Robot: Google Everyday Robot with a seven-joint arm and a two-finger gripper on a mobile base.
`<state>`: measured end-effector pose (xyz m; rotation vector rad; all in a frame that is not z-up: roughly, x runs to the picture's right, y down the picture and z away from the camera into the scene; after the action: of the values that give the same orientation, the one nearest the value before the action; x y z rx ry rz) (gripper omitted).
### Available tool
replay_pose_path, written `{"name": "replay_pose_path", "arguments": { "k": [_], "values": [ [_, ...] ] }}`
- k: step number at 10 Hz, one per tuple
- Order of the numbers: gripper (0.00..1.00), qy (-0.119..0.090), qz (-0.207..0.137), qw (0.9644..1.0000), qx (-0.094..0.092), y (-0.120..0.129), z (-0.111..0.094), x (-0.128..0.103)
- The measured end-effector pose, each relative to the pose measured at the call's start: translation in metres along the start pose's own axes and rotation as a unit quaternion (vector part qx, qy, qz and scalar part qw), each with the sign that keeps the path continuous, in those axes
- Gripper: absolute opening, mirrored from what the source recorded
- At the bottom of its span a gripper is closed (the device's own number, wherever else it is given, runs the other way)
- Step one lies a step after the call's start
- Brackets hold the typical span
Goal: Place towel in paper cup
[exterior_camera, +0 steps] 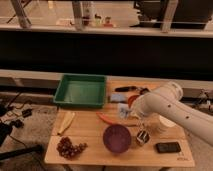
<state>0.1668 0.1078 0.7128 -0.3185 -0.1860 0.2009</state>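
End effector [142, 128] clenched, well above wooden worktop [90, 134], right of round purple bowl [117, 138] | rumpled pale blue-grey towel [123, 113] beside it, unclear whether gripped | tall cream paper cup [166, 124] just right, behind white arm [172, 107]

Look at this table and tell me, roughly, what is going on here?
A robot's white arm reaches in from the right over a wooden table. Its gripper, fingers shut, hangs well above the table, behind the purple bowl and the small metal cup. The towel is rumpled beside the arm, not yet in the paper cup. I cannot tell whether it is gripped.
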Motion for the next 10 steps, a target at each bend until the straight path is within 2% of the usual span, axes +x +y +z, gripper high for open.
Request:
{"name": "replay_pose_path", "arguments": {
  "k": [2, 3, 6, 8, 10],
  "values": [
    [0.02, 0.026, 0.052, 0.998, 0.024, -0.001, -0.017, 0.055],
    [0.02, 0.035, 0.069, 0.9966, 0.029, 0.0, -0.021, 0.072],
    [0.02, 0.08, 0.134, 0.9866, 0.048, 0.002, -0.034, 0.149],
    [0.02, 0.108, 0.16, 0.9796, 0.055, 0.004, -0.033, 0.182],
    [0.02, 0.126, 0.174, 0.9748, 0.06, 0.004, -0.026, 0.198]
  ]
}}
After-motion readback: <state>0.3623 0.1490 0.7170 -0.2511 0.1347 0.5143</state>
